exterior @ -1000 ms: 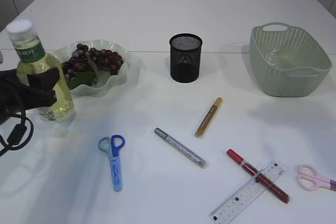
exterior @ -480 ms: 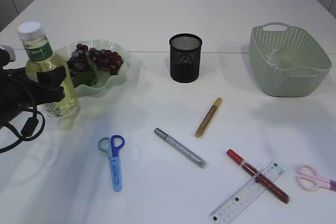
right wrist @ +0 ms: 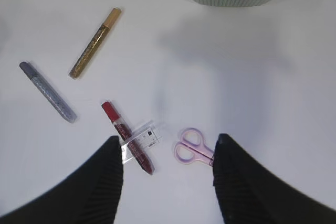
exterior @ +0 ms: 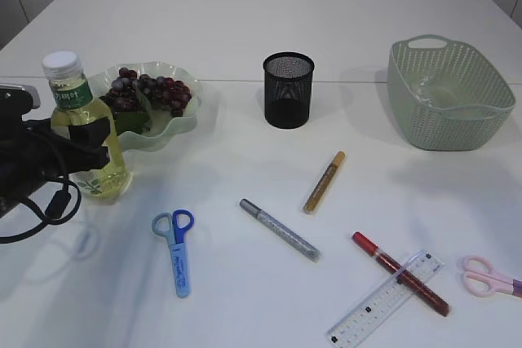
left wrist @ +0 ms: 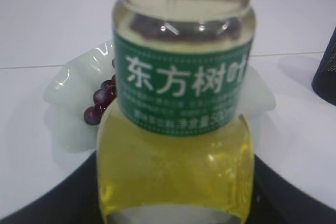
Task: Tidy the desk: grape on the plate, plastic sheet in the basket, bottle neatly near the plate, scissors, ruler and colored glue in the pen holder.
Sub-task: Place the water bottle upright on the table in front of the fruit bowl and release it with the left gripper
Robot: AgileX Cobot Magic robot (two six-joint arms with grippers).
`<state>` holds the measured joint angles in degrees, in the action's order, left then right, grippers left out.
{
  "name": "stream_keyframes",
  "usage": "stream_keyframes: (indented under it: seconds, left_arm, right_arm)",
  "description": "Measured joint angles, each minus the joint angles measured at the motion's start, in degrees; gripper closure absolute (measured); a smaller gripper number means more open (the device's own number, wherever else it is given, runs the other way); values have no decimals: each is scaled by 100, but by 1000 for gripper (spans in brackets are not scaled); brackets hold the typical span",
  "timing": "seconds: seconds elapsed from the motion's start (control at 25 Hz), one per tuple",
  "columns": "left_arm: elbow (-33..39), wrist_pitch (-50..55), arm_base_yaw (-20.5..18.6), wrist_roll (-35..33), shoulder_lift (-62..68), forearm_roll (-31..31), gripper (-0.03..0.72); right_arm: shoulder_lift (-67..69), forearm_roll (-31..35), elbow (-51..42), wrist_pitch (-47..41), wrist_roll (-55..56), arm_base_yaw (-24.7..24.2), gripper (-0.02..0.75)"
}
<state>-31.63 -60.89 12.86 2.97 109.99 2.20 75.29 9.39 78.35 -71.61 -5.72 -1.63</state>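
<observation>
My left gripper (exterior: 83, 151) is shut on the bottle (exterior: 88, 132), which holds yellow liquid and has a green label and white cap. It stands upright just left of and in front of the plate (exterior: 181, 124) holding the grapes (exterior: 151, 91). In the left wrist view the bottle (left wrist: 178, 103) fills the frame between the gripper's (left wrist: 173, 205) dark fingers. My right gripper (right wrist: 168, 142) is open above the pink scissors (right wrist: 193, 149), the ruler (right wrist: 140, 139) and the red glue (right wrist: 126, 136); it is out of the exterior view.
The black pen holder (exterior: 288, 90) stands at centre back and the green basket (exterior: 449, 91) at back right. Blue scissors (exterior: 175, 250), silver glue (exterior: 280, 229), gold glue (exterior: 325, 182), red glue (exterior: 400, 273), ruler (exterior: 385, 299) and pink scissors (exterior: 489, 276) lie across the front.
My left gripper has carried the bottle to the right and towards the front, closer to the plate, and the bottle has come more upright. Nothing else moved.
</observation>
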Motion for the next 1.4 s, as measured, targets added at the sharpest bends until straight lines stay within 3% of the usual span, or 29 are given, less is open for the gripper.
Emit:
stream_keyframes:
  seconds: [0.72, 1.4]
  left_arm:
    - [-4, -10, 0, 0, 10, 0, 267]
    - [-4, -81, 0, 235, 10, 0, 133]
  right_arm:
    - [0, 0, 0, 0, -13, 0, 299]
    - [0, 0, 0, 0, -13, 0, 299]
